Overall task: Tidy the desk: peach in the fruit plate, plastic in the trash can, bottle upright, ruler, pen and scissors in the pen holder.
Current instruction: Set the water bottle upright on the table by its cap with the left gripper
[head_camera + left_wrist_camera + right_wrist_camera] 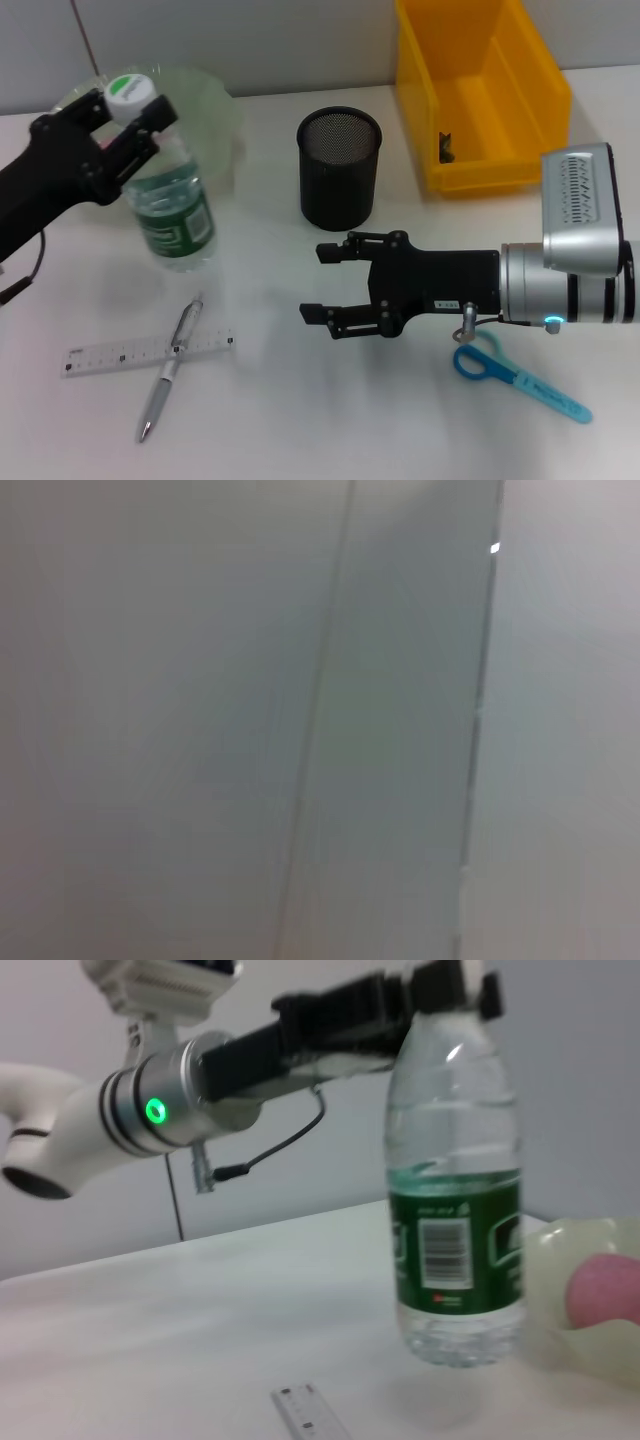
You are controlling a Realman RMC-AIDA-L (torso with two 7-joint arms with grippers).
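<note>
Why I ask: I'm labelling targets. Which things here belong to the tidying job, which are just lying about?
Job: bottle, gripped at its cap by left tool; ruler; pen; scissors; pen holder; fruit plate with peach; yellow bin.
Lying about: only a small dark thing in the bin, unidentifiable. Right tool hovers open.

Clear bottle [172, 190], green label, white-green cap, upright near the pale green fruit plate [215, 105]; pink peach [604, 1290] in the plate. Black mesh pen holder [340, 167] upright mid-desk. Silver pen [170, 368] lies across clear ruler [148, 352]. Blue scissors [520, 377] flat on the desk. Yellow trash can [480, 90] far right.
</note>
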